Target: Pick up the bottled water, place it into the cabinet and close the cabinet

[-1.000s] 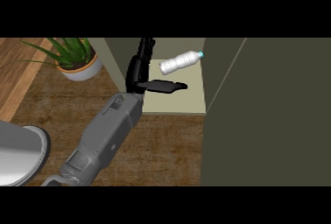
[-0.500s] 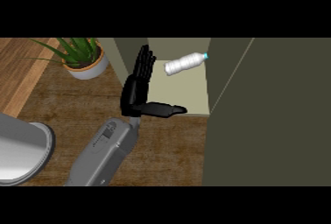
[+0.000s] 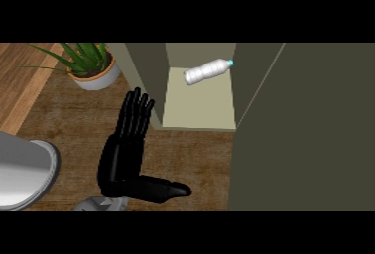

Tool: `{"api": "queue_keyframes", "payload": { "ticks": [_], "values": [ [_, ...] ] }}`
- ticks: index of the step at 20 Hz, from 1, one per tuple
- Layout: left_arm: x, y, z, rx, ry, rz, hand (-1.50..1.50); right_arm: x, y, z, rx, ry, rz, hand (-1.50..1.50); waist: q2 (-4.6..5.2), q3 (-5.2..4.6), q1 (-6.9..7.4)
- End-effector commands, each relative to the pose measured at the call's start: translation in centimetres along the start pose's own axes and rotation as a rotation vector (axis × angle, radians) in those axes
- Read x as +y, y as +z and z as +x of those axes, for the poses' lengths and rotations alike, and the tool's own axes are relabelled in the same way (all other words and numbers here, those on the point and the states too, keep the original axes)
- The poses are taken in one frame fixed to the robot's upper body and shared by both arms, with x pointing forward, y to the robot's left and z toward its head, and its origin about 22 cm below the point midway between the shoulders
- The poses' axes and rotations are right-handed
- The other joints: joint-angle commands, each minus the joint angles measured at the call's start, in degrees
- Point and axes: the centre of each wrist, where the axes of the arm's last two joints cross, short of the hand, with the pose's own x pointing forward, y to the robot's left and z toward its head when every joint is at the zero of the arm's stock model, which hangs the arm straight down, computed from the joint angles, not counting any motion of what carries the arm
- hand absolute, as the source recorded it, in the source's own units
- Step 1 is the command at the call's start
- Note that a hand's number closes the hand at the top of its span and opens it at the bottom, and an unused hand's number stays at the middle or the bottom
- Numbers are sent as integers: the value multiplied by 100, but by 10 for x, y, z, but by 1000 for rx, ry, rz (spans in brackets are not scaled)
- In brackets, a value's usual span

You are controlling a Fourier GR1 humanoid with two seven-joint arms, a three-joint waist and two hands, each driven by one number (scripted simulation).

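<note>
Head view: bottled water [image 3: 207,71] up-right of hand [image 3: 124,149]

The bottled water [image 3: 207,71] lies inside the cabinet [image 3: 198,106], with the potted plant [image 3: 89,64] to its left.

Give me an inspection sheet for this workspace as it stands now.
Surface: brown wooden floor.
Job's things: water bottle lies on its side inside the open cabinet; cabinet door not closed.
Clutter: potted plant at upper left; grey rounded object at left edge, cannot tell what.
Hands: one hand open, fingers straight, holding nothing; which hand cannot be told.
Cables: nothing seen.
Surroundings: lighter wood strip at far left.
</note>
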Motion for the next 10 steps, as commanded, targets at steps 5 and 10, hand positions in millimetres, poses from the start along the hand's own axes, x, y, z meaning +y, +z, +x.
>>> {"api": "queue_keyframes", "payload": {
  "ticks": [5, 10],
  "values": [
    [-8, 69, 52, -31, 57, 24, -150, 3, 1, 11, 130, 70, 258, 150, 29, -5, -66],
    [34, 88, 78, -83, -22, 67, -150, 11, 1, 16, 119, 97, 442, 150, 33, -10, -67]
  ]
}}
